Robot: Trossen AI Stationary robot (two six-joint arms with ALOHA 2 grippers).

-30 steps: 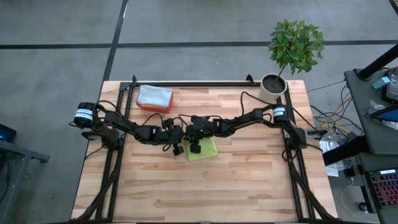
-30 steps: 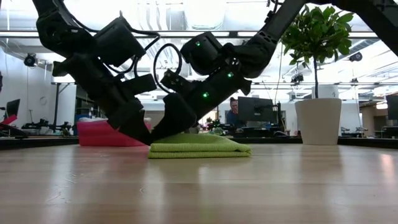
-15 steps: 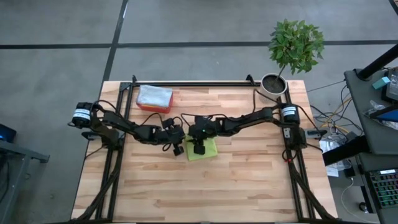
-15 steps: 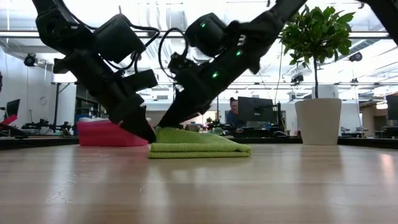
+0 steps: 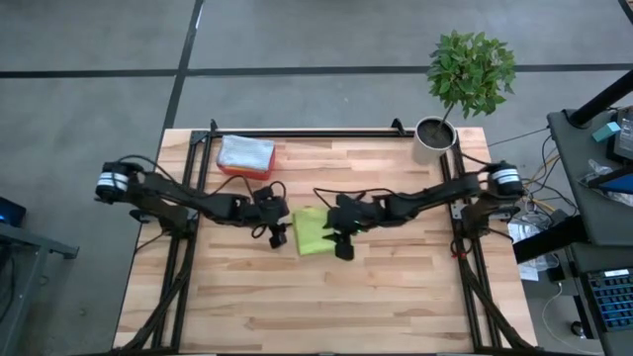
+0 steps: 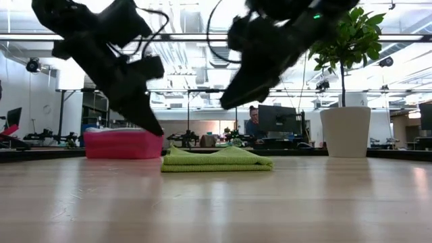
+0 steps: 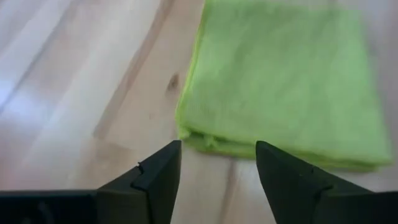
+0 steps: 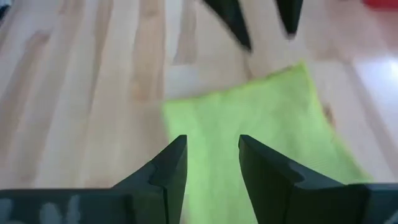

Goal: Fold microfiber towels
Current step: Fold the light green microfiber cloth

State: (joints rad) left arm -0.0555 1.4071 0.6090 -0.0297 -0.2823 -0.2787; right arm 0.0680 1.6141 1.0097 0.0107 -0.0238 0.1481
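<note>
The green towel [image 5: 313,231] lies folded flat near the middle of the desk [image 5: 396,297], a thick layered pad in the low view [image 6: 216,159], its stacked edges showing along the near side in the left wrist view [image 7: 283,81]; how many layers it has is hard to make out; the left hand [image 5: 279,235] sits just beside the towel's left edge, low over the wood, its fingers [image 7: 155,171] spread apart and holding nothing, the towel's folded edge lying ahead of the gap; in the low view that hand [image 6: 154,128] points down with its tip near the towel's left end, and whether it touches the desk cannot be told; the right hand [image 5: 343,247] is at the towel's right edge in the high view, while the low view shows it [image 6: 233,101] lifted clear above the cloth, blurred; its fingers [image 8: 165,171] are parted and empty, with the towel [image 8: 261,149] below them and the left hand's two tips [image 8: 255,18] cut off beyond it; only the high view shows what fills the red bin [image 5: 244,158] at the desk's back left, a pale blue-grey cloth [image 5: 245,151] whose folds cannot be read; from table height the bin [image 6: 121,144] is a pink wall that hides its contents; a potted plant [image 5: 465,84] stands at the back right corner, its white pot [image 6: 345,131] plain in the low view.
</note>
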